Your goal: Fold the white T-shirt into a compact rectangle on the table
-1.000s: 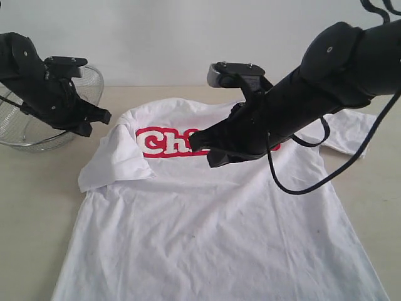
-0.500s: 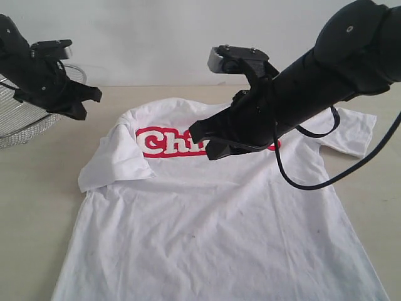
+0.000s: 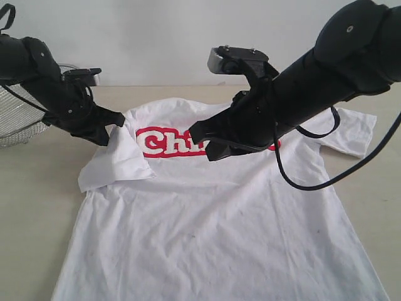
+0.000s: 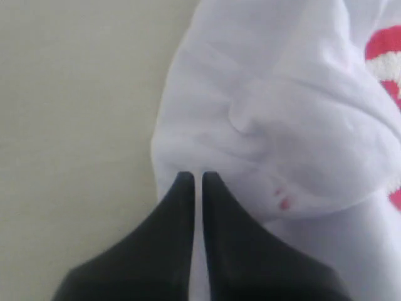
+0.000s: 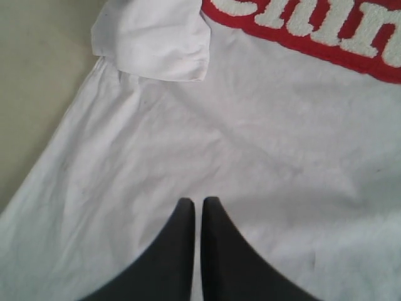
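White T-shirt [image 3: 219,219]: flat on worktop [image 3: 31,207] for folding
Left pincer [image 3: 116,119]: clenched at tucked sleeve [image 3: 116,166]
Right pincer [image 3: 197,135]: clenched above chest

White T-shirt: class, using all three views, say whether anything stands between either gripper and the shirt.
Nothing visible does. The left gripper sits at the folded sleeve of the white T-shirt; the right gripper hangs over its chest, only air below. The mesh basket stands aside.

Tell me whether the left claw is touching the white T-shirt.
Cannot tell. In the left wrist view the left claw overlaps the white T-shirt edge; no view shows contact or a gap plainly.
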Tool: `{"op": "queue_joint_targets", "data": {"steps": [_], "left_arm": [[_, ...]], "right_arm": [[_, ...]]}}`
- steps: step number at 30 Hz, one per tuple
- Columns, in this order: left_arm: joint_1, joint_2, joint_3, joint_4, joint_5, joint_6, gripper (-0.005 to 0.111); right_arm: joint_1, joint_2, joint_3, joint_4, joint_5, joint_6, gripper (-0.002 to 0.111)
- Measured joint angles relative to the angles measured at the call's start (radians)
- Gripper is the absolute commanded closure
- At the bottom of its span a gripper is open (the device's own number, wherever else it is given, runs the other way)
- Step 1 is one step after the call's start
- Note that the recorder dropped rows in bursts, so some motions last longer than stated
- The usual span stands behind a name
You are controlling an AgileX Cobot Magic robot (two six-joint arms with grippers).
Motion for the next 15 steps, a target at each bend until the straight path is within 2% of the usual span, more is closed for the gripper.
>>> {"op": "queue_joint_targets", "data": {"steps": [9, 15], "left_arm": [[-0.020, 0.029, -0.002, -0.004, -0.002, 0.000, 0.102], [-0.020, 0.030, -0.004, 0.029, -0.008, -0.004, 0.102]], "right_arm": [[0.000, 0.006, 0.000, -0.023, 0.008, 0.003, 0.109], [-0.002, 0.111, 0.000, -0.102, 0.003, 0.054, 0.109]]}}
